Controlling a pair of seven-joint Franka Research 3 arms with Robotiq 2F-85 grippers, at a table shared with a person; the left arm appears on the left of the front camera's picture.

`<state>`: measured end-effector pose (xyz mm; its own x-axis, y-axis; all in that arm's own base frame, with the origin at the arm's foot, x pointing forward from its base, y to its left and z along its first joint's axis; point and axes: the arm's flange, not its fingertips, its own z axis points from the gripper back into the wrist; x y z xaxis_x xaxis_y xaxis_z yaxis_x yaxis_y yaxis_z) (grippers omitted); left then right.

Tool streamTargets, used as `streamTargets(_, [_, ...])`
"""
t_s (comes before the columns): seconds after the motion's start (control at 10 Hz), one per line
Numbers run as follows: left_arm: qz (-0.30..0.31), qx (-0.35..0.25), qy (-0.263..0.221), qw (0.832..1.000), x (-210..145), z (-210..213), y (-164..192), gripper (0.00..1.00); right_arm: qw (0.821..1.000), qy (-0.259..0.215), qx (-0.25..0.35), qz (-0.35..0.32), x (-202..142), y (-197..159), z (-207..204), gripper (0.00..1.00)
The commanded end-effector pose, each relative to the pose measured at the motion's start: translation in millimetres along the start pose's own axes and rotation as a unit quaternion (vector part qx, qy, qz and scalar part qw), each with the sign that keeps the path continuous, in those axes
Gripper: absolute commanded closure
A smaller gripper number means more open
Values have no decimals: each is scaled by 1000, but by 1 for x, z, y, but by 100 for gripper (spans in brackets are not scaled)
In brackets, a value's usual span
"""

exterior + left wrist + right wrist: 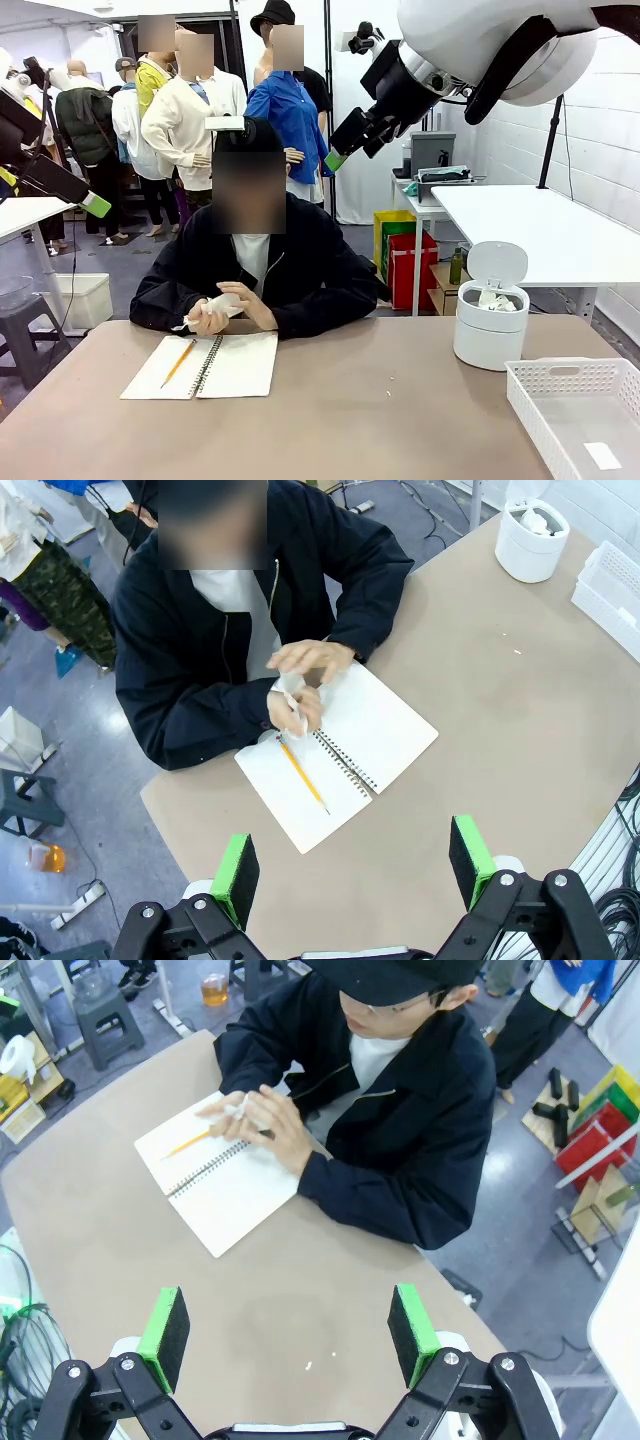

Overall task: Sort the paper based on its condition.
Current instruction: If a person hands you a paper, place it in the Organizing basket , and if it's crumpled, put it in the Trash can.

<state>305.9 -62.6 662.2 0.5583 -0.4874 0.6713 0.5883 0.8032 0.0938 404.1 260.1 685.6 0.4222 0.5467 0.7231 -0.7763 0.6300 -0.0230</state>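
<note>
a tan table [380, 420] in a bright workroom with a grey floor. a second, white table [540, 225] stands behind it on the right. a person in a dark jacket sits at the far side. an open spiral notebook [240, 365] lies flat in front of them, with a yellow pencil [180, 362] resting on its left page. the person's hands [232, 312] clasp a lump of white paper [222, 303] just above the notebook's far edge.

on the right stands a round white bin [490, 345] with its lid tipped up and crumpled paper [497, 299] inside. beside it, nearer the camera, a white slatted basket [575, 368] holds a small flat white label [602, 456].

the left gripper [353, 865] hangs high over the table, jaws spread wide, grasping nothing. the right gripper [288, 1322] is also raised, jaws wide apart, touching nothing.
</note>
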Motion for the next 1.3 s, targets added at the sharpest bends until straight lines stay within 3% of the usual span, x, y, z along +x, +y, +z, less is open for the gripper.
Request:
streamTargets(0.0, [0, 1, 0, 1000, 0, 0, 0, 0, 1000, -1, 1, -4, 0, 0, 0, 0])
streamTargets(1.2, [0, 1, 0, 1000, 0, 0, 0, 0, 1000, -1, 1, -4, 0, 0, 0, 0])
